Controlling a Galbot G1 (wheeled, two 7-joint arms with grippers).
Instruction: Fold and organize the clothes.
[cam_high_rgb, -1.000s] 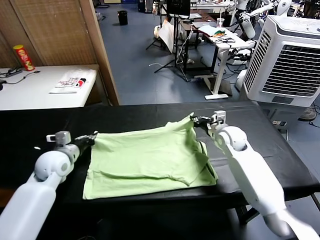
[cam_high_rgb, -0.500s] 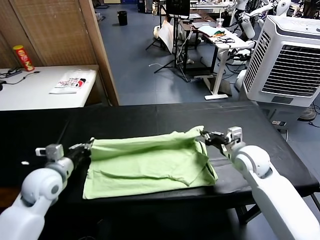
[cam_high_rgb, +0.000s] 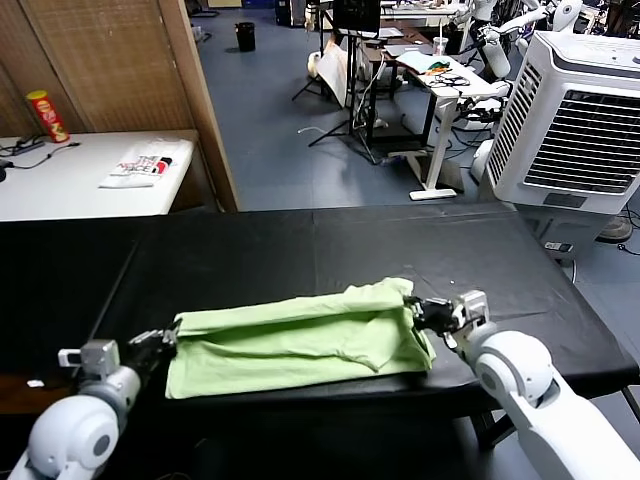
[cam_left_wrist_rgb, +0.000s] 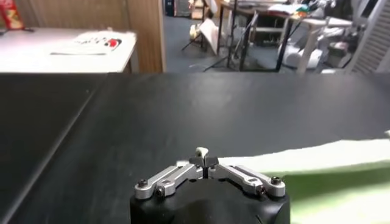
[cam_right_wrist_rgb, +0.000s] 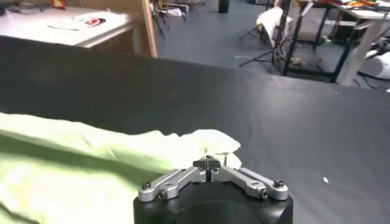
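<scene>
Black cloth-covered table (cam_high_rgb: 300, 240), front edge: pale light-green cotton T-shirt (cam_high_rgb: 300, 335), half-folded. Left gripper (cam_high_rgb: 160, 342) and right gripper (cam_high_rgb: 420, 310), fingers pressed together, apparently pinching its upper corners to carry the fold forward.

A black table (cam_high_rgb: 300, 240) stood on a blue-grey floor (cam_high_rgb: 290, 130). Beside it were a white side table (cam_high_rgb: 70, 185), a wooden partition (cam_high_rgb: 110, 60) and a large white fan unit (cam_high_rgb: 580, 120).

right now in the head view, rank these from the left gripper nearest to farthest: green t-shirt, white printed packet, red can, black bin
1. green T-shirt, its corner at the left gripper.
2. white printed packet, on the white side table beyond.
3. red can, farther back on that table.
4. black bin, far off on the floor.
</scene>
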